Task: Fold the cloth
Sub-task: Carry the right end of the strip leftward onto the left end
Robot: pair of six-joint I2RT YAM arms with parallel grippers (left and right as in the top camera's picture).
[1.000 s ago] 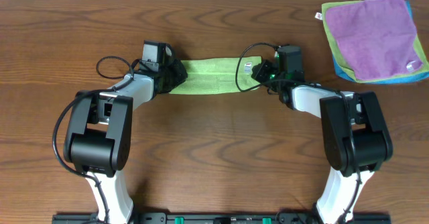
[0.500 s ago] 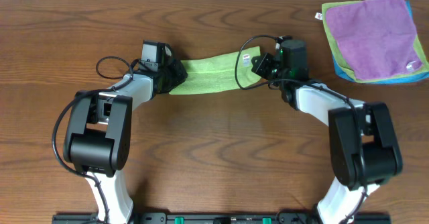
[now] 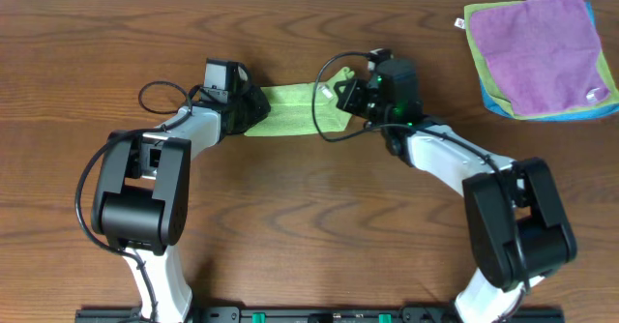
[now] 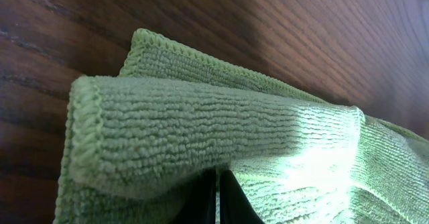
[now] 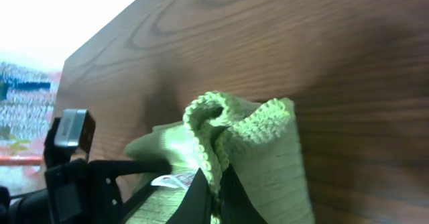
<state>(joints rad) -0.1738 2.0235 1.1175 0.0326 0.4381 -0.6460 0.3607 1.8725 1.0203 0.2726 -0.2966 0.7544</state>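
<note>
Since a second ago, our right gripper (image 5: 216, 184) had swept leftward and a little up the table, carrying one end of the lime-green, soft microfibre cloth (image 3: 285, 110) with it. The green strip stretched between our two arms had grown noticeably shorter. Our left gripper (image 4: 218, 190) had not shifted.

The cloth, already doubled into a narrow band, lay toward the far middle of the dark brown wooden table (image 3: 309, 226). Its left end stayed down at the left gripper and its right end was raised off the wood. Both grippers were clamped on the cloth: the left wrist view showed the fingertips pinched together under a rolled hem, and the right wrist view showed a puckered corner bunched above tightly closed fingers.

We judged this to be the middle of a fold, with the right end being brought over toward the left end and roughly a third of the way there.

As we saw it, the next move called for carrying that raised end on across until it sat above the held end. Then it would be lowered so the hems met squarely before either grip was released — and kept slack, so the pinned end would not drag.

A stack with a purple square cloth (image 3: 542, 38) on top and a blue cloth (image 3: 590, 112) beneath sat in the far right corner, well apart from all this.
</note>
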